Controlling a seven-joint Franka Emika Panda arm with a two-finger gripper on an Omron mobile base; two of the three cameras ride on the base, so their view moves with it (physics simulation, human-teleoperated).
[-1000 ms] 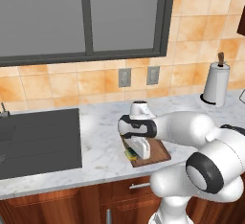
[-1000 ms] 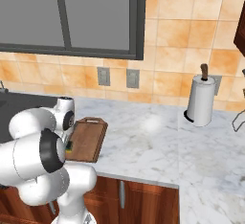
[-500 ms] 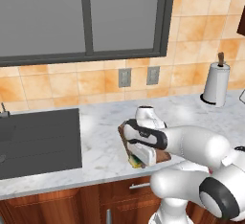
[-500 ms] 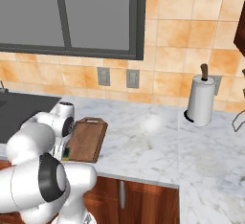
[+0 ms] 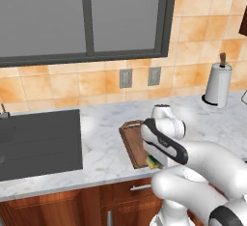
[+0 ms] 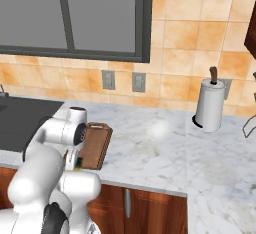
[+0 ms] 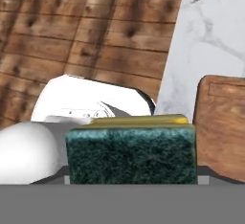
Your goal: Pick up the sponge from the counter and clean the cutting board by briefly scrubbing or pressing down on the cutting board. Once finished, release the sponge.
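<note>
Marble counter (image 5: pixel 101 138), gripper grasping sponge (image 7: pixel 131 153) over cutting board (image 6: pixel 96 147), paper-towel holder (image 6: pixel 209 105) beyond.

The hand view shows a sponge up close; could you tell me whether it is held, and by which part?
The sponge sits right at the hand, apparently held. The fingertips are hidden behind it, so which part is gripped cannot be told.

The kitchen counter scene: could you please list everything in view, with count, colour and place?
sponge: one, dark green over yellow, in the tool, by the board's near end
cutting board: one, dark brown wood, on the counter's front part
counter: one, white marble with grey veins, over reddish-brown cabinets
sink: one, dark grey, left of the board
paper towel roll: one, white, upright near the wall
wall outlets: three, grey, on the orange tiles
window: one, dark frame, above the counter
tool: one, closed on the sponge
</note>
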